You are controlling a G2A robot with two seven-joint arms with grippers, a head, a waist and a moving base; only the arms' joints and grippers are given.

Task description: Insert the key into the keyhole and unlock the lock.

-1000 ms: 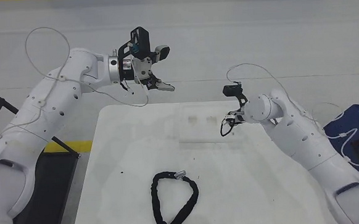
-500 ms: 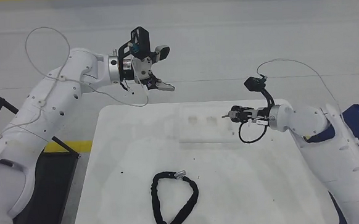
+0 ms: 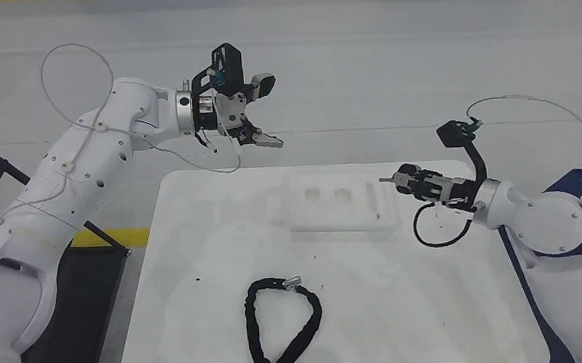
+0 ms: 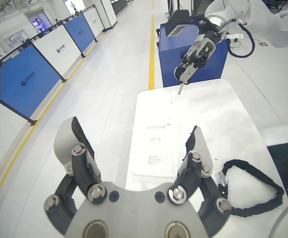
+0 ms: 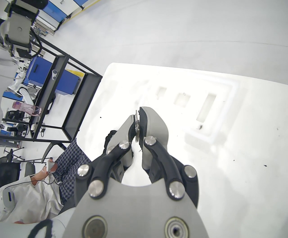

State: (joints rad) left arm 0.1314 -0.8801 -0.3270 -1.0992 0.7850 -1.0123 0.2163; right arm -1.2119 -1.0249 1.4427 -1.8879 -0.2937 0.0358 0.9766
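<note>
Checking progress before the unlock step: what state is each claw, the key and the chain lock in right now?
Left claw: open, holding nothing.
Right claw: shut on small silver metal key.
Small silver metal key: pinched in right claw, blade sticking out, not in the lock.
Black fabric-sleeved chain lock: lying on the white table, loop closed, untouched.

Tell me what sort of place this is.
Probably a robotics lab or test hall: blue and white partition panels stand in a row, a yellow line marks the pale floor, and a blue cabinet stands beside the white table.
</note>
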